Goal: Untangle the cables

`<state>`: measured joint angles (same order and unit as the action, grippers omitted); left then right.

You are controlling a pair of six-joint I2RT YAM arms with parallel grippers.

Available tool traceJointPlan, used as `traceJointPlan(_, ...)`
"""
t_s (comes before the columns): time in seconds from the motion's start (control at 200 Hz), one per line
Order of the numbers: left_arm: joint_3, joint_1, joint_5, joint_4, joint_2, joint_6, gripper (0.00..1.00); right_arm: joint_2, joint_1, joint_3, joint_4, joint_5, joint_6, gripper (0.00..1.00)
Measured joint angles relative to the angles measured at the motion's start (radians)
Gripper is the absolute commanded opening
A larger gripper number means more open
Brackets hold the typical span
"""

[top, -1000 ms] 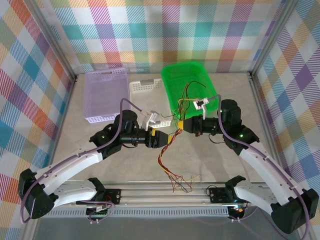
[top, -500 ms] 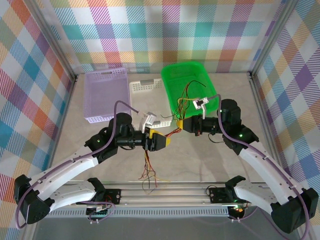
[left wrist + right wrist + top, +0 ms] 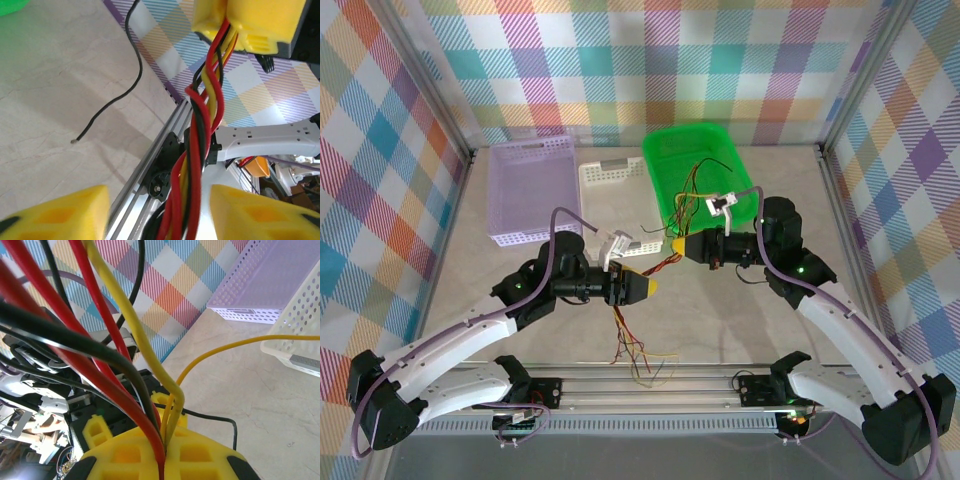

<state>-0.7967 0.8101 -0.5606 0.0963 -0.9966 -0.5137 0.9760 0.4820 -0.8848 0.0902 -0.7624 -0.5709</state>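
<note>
**Left pincer** (image 3: 642,288): part open. In its wrist view the two yellow pads (image 3: 55,215) sit well apart, with clear space on either side of what runs between them. It grips nothing, and the pads touch nothing.

**Cables** (image 3: 665,264): thin red, black and yellow strands twisted into one rope (image 3: 200,130). The rope passes through the left pincer's gap, roughly midway between the pads. It runs on ahead of the tips to the right pincer (image 3: 680,247). On the near side of the left pincer the strands drop, loosen and fan out. Their ends are spread over the table (image 3: 750,330) toward the arm bases.

**Right pincer:** closed tight on the cables. In its wrist view (image 3: 162,460) the yellow fingers are pressed together, and the strands (image 3: 100,365) come out of the seam between them and splay outward. From the left wrist it sits just ahead of the left pincer's tips (image 3: 245,22), with the rope entering its closed fingers. The two pincers face each other, near but apart.

**Single black strand** (image 3: 132,65): hangs curved in the air above the table, near the right pincer, its free end bare and clear of the rope. Whether its other end joins the rope cannot be told.

**Surroundings:**
- Beyond the right pincer is a green basket (image 3: 695,150), with a few thin strands showing against it.
- Beyond the left pincer are a lilac basket (image 3: 525,190) and a white basket (image 3: 610,172), side by side.
</note>
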Motion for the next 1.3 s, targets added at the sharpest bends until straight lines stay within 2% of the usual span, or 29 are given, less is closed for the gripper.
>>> traceJointPlan(0.105,0.006,0.0,0.0,-0.003,0.002,0.004,0.24,0.005,0.003,0.0,-0.001,-0.002,-0.001,0.0)
traceJointPlan(0.19,0.01,0.0,0.0,-0.013,0.01,0.008,0.0,0.011,0.003,0.0,0.0,0.0,-0.001,0.0)
traceJointPlan(0.275,0.015,0.001,-0.002,-0.026,0.027,0.006,0.0,0.014,0.003,0.0,0.001,0.01,-0.002,0.0)
traceJointPlan(0.38,0.037,0.002,0.014,-0.042,0.053,0.003,0.0,0.014,0.013,0.0,0.011,0.021,-0.003,0.19)
traceJointPlan(0.455,0.067,0.002,0.038,-0.05,0.08,-0.011,0.0,0.013,0.014,0.0,0.021,0.033,-0.006,0.36)
traceJointPlan(0.625,0.155,0.002,0.103,-0.073,0.137,-0.078,0.0,-0.025,0.008,-0.001,0.052,0.08,-0.009,0.52)
traceJointPlan(0.74,0.192,0.002,0.139,-0.103,0.158,-0.131,0.0,-0.077,0.008,0.007,0.048,0.097,-0.009,0.53)
traceJointPlan(0.885,0.227,0.002,0.177,-0.15,0.193,-0.193,0.0,-0.103,0.008,0.06,-0.014,0.065,-0.023,0.45)
traceJointPlan(1.12,0.249,0.011,0.208,-0.238,0.24,-0.27,0.0,-0.044,0.008,0.201,-0.151,0.034,-0.105,0.44)
traceJointPlan(1.3,0.274,0.051,0.226,-0.283,0.238,-0.291,0.0,-0.004,0.038,0.214,-0.27,0.046,-0.155,0.43)
